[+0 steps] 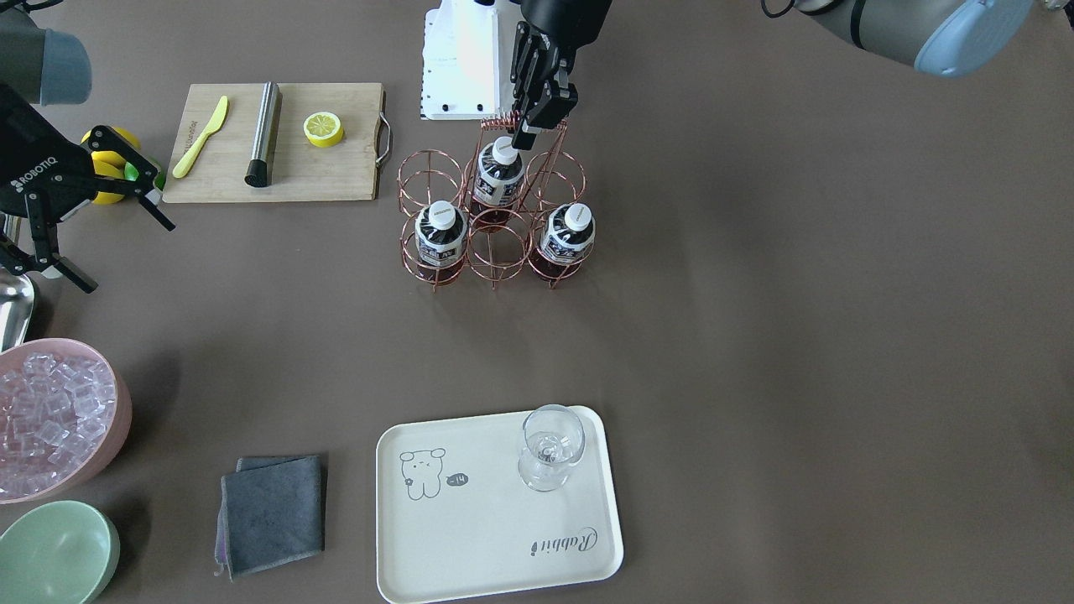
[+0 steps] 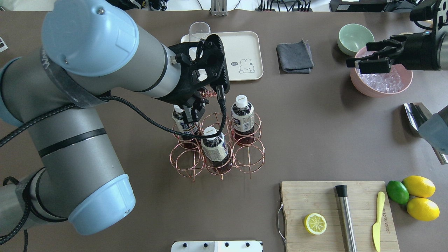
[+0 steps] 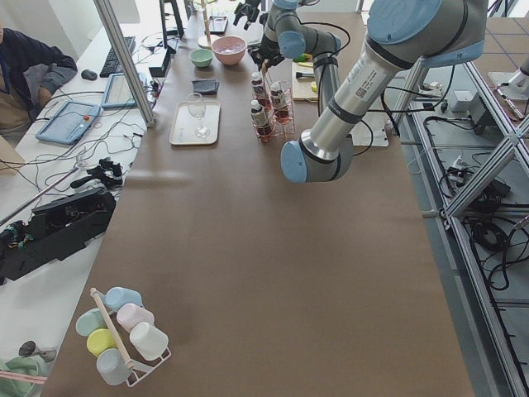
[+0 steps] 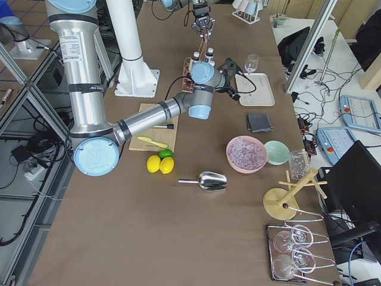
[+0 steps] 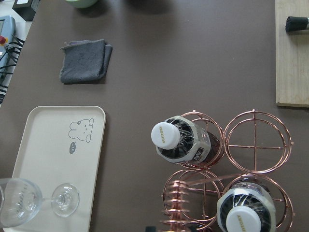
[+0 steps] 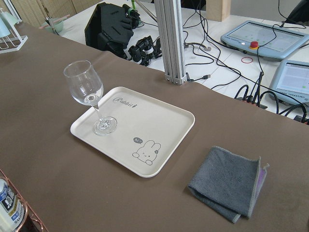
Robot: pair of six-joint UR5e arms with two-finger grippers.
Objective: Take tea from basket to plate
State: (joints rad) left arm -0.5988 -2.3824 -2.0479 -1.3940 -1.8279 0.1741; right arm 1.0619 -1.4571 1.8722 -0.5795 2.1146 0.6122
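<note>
Three tea bottles (image 1: pixel 440 235) (image 1: pixel 497 176) (image 1: pixel 566 236) stand upright in the copper wire basket (image 1: pixel 495 256) at mid-table. My left gripper (image 1: pixel 541 122) is just above the basket by its coiled handle (image 1: pixel 501 120). Its jaws are partly closed and hold the handle, and all three white caps show free. It also shows in the overhead view (image 2: pixel 194 112). The cream plate (image 1: pixel 487 537) lies on the operators' side and carries a stemmed glass (image 1: pixel 550 449). My right gripper (image 1: pixel 132 257) is open and empty, far off by the pink bowl.
A cutting board (image 1: pixel 277 143) holds a lemon half, a yellow knife and a steel muddler. A pink bowl of ice (image 1: pixel 50 419), a green bowl (image 1: pixel 54 554), a grey cloth (image 1: pixel 273 512), a metal scoop (image 2: pixel 416 115) and whole lemons and a lime (image 2: pixel 397 191) lie on my right.
</note>
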